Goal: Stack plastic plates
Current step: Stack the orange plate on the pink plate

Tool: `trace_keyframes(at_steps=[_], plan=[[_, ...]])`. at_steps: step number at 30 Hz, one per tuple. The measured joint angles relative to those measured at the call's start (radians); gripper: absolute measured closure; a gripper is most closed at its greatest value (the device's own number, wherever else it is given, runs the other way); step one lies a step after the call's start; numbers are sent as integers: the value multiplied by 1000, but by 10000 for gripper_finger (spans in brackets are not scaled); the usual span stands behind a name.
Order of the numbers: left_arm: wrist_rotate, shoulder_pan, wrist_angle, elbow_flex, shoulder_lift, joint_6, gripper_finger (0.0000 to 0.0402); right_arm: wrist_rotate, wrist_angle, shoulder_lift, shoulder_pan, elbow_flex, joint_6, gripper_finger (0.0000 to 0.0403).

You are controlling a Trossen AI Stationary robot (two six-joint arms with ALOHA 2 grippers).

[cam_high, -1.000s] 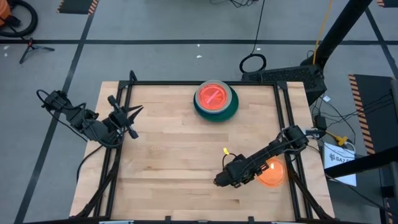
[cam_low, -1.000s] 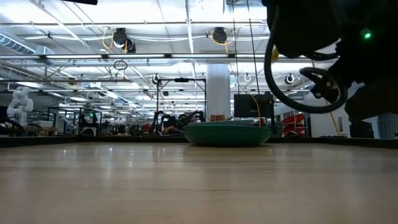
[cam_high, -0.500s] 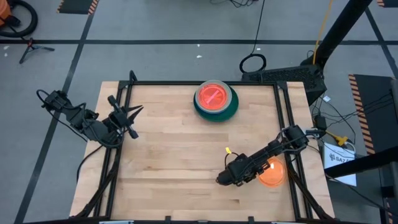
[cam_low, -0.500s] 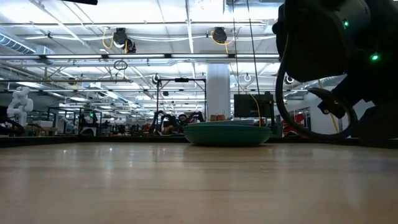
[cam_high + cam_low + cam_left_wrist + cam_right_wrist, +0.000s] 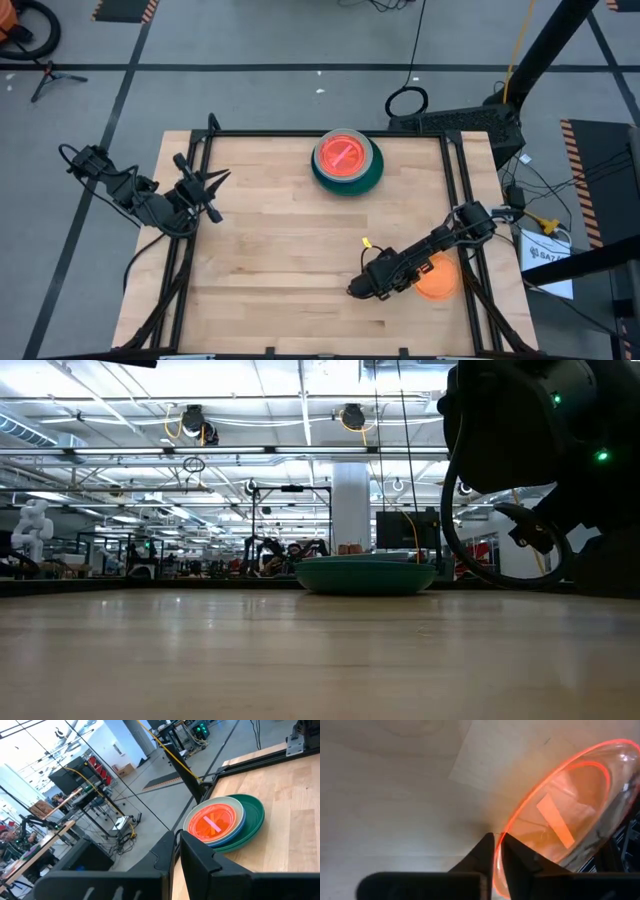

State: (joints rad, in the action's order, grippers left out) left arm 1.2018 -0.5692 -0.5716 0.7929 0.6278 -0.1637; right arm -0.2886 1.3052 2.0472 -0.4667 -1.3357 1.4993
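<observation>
We see the table evenly and brightly lit from above, with only soft shadows. In the low view, ceiling lamps glare and the near tabletop blurs. In the right wrist view the orange plate glows, its rim blurred.

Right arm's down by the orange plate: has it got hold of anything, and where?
Yes. The right gripper is pinched on the rim of the translucent orange plate, one finger on each side of the edge. The left gripper holds nothing.

The right gripper sits low at about four o'clock, fingers pinched together; the left gripper waits at nine o'clock.
</observation>
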Motion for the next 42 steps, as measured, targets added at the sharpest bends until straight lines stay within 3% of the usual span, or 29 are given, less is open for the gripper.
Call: trace_keyframes(at_steps=[4,11,18,22,34,42], plan=[[0,0,0,0,0,0,366,-1,2,0,0,0,0,398],[0,0,0,0,0,0,366,10,57,1,0,-64,-1,398],[0,0,0,0,0,-2,366,133,256,1,12,-212,-18,401],[0,0,0,0,0,-8,366,218,265,1,37,-284,-75,402],[0,0,46,0,0,-27,366,483,264,1,171,-422,-331,402],[0,0,53,0,0,-37,366,643,256,1,293,-525,-728,403]])
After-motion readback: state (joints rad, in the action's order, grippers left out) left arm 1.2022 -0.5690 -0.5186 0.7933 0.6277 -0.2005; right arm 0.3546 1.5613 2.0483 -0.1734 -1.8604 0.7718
